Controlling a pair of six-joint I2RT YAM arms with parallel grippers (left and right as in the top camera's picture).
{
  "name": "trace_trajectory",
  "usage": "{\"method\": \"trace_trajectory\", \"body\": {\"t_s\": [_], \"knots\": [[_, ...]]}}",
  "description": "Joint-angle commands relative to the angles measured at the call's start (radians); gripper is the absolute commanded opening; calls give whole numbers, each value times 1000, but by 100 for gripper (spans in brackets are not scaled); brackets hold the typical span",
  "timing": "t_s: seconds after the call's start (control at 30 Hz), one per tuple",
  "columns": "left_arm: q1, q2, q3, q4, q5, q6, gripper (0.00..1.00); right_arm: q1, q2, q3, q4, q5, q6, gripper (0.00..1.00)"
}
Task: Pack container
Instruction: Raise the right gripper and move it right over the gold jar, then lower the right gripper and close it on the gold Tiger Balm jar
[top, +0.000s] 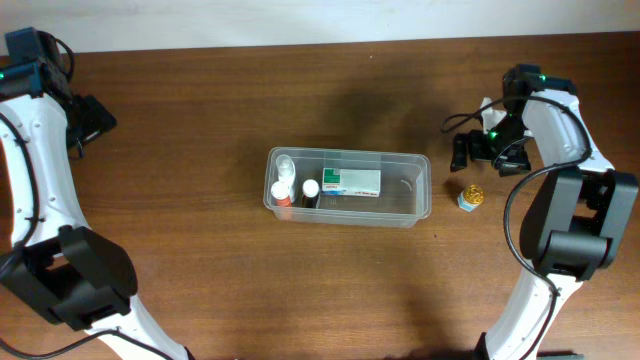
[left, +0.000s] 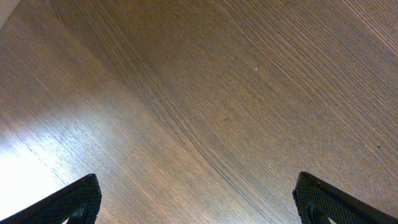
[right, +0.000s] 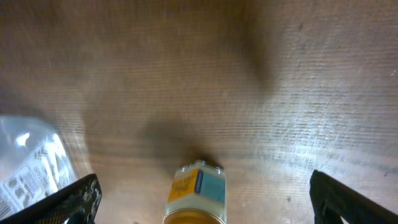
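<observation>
The clear plastic container (top: 420, 203) sits mid-table and holds a green-and-white carton box (top: 351, 182) and a few small bottles (top: 285, 183) at its left end. Its corner shows at the left of the right wrist view (right: 31, 155). A small jar (top: 471, 196) with a gold lid and a yellow-and-blue label stands on the table right of the container. In the right wrist view the jar (right: 198, 193) lies between my right gripper's fingers (right: 211, 202), which are wide open above it. My right gripper (top: 490, 152) hovers just behind the jar. My left gripper (left: 198, 202) is open and empty over bare wood at the far left (top: 90, 118).
A wooden table (top: 200, 280) fills the view, with a pale wall strip along its far edge. Both arms reach in from the near edge.
</observation>
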Motion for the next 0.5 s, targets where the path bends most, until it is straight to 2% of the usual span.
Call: {"method": "trace_trajectory", "body": {"t_s": [0.0, 0.33, 0.47], "knots": [[2, 6, 13, 0, -4, 1, 99, -3, -26, -5, -20, 10, 5, 98], [2, 6, 13, 0, -4, 1, 99, -3, -209, -21, -102, 56, 72, 98], [2, 6, 13, 0, -4, 1, 99, 0, -321, -124, -29, 65, 100, 98]]}}
